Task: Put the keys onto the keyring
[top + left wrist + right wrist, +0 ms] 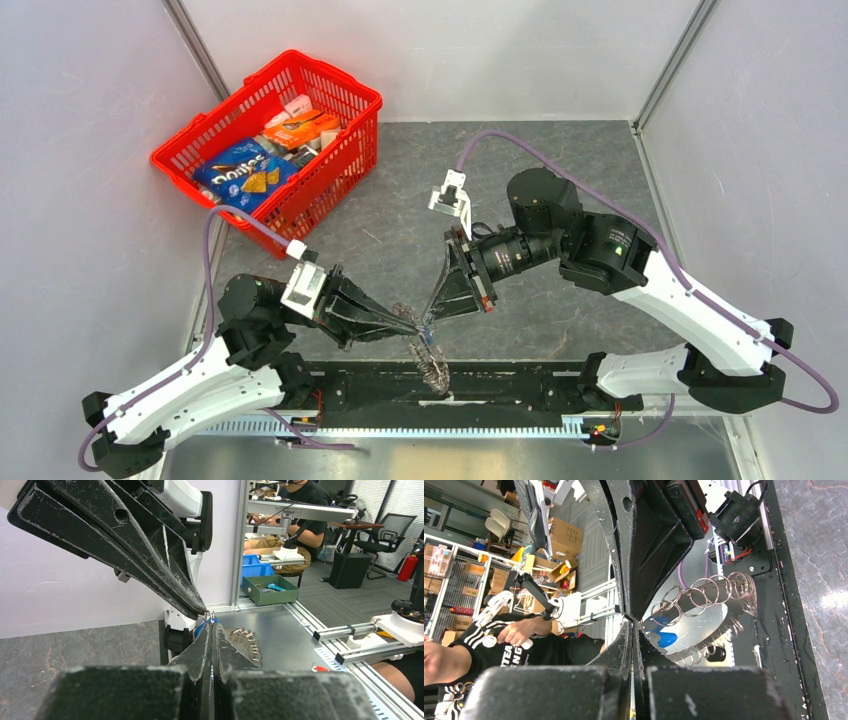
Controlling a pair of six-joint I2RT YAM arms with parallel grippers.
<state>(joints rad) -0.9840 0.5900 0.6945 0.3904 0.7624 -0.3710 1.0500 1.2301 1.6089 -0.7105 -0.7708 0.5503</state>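
My left gripper (412, 322) and right gripper (432, 315) meet tip to tip above the table's near edge, both shut. The keys (434, 368) hang just below them as a silvery toothed wheel rimmed with wire rings (704, 592). In the left wrist view the left gripper (211, 625) has blue showing along its closed finger gap, apparently the blue-headed key (202, 628). The wheel (247, 641) lies past it. In the right wrist view the right gripper (632, 626) pinches where a thin keyring (667, 624) reaches its tip. The blue key (667, 639) hangs beside it.
A red basket (335, 165) of snack packets stands at the back left of the grey mat. A black rail (520, 385) runs along the near edge between the arm bases. Side walls close in left and right.
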